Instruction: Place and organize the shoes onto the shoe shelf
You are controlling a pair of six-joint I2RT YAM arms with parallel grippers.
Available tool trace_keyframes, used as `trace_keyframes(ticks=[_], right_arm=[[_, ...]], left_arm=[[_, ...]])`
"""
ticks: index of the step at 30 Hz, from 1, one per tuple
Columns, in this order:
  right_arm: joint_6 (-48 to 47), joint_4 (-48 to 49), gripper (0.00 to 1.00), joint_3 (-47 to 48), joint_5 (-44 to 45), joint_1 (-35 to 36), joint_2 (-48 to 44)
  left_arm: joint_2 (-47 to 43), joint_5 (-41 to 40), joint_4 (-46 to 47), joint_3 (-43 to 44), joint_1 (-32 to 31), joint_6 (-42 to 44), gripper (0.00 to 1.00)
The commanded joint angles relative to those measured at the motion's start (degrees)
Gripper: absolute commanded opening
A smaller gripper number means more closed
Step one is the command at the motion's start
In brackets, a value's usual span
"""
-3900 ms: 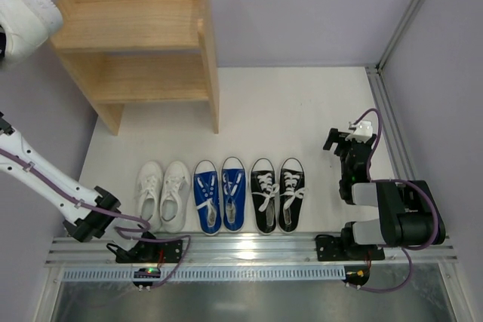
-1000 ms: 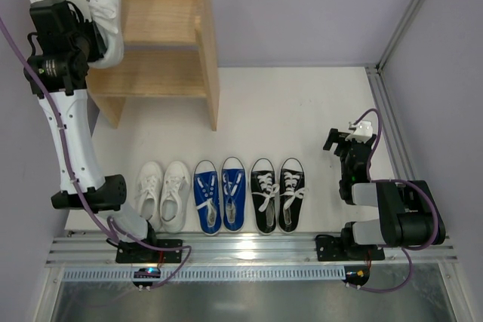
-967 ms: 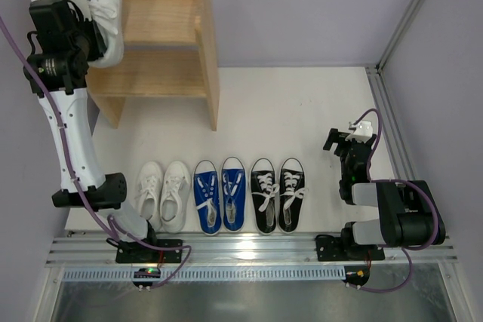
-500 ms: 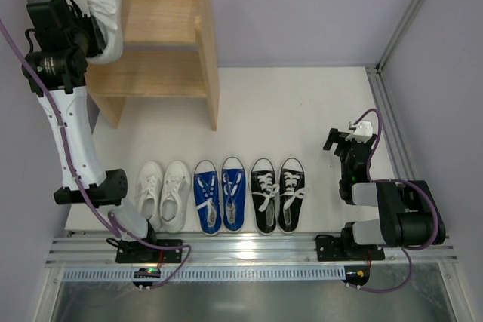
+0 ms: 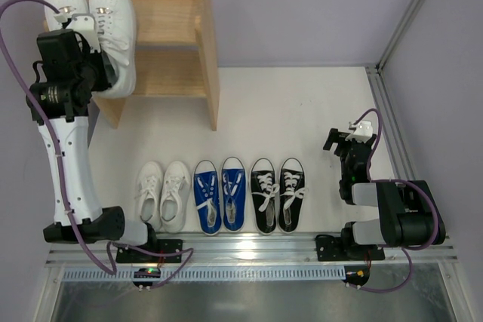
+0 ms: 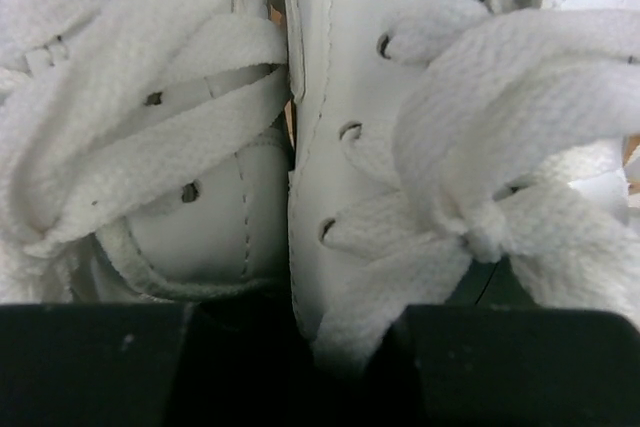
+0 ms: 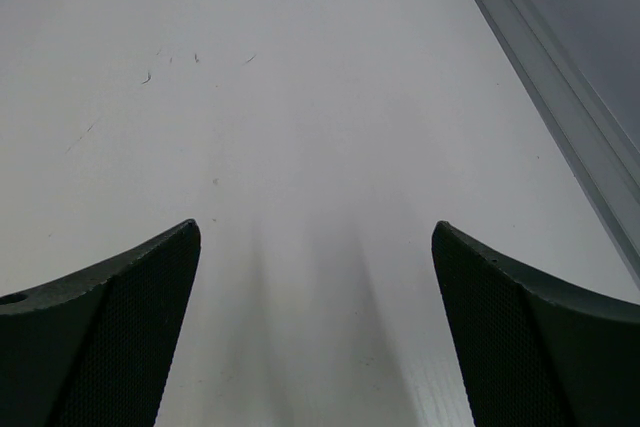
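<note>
My left gripper (image 5: 81,33) is shut on a pair of all-white sneakers (image 5: 106,13), pinching their inner sides together. It holds them toes away over the left end of the light wood shoe shelf (image 5: 170,9). In the left wrist view the white laces and uppers (image 6: 330,127) fill the frame, with the black fingers (image 6: 90,362) at the bottom. A second white pair (image 5: 162,195), a blue pair (image 5: 220,195) and a black pair (image 5: 278,195) stand in a row on the table near the front. My right gripper (image 5: 349,139) is open and empty over bare table (image 7: 315,347).
A metal rail (image 5: 249,250) runs along the front edge in front of the row of shoes. An aluminium frame post (image 5: 392,103) borders the table on the right. Purple walls close in the back and sides.
My left arm has brought the white pair down and nearer, from the top left corner of the view to over the shelf's left end. The right arm has not moved.
</note>
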Motion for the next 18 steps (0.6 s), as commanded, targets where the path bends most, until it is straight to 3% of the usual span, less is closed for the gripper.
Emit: trace_keyframes(ticks=[1, 14, 18], right_arm=[[-0.23, 4.62, 0.97, 0.05, -0.26, -0.03, -0.01], [-0.23, 4.62, 0.97, -0.04, -0.26, -0.03, 0.07], [-0.23, 4.53, 0.97, 0.05, -0.26, 0.06, -0.01]], left_arm=[[-9.74, 1.46, 17.24, -0.33, -0.04, -0.44, 0.0], [-37.43, 3.3, 9.33, -31.88, -0.13, 4.49, 0.0], [-40.0, 3.13, 6.87, -38.39, -0.13, 6.42, 0.0]])
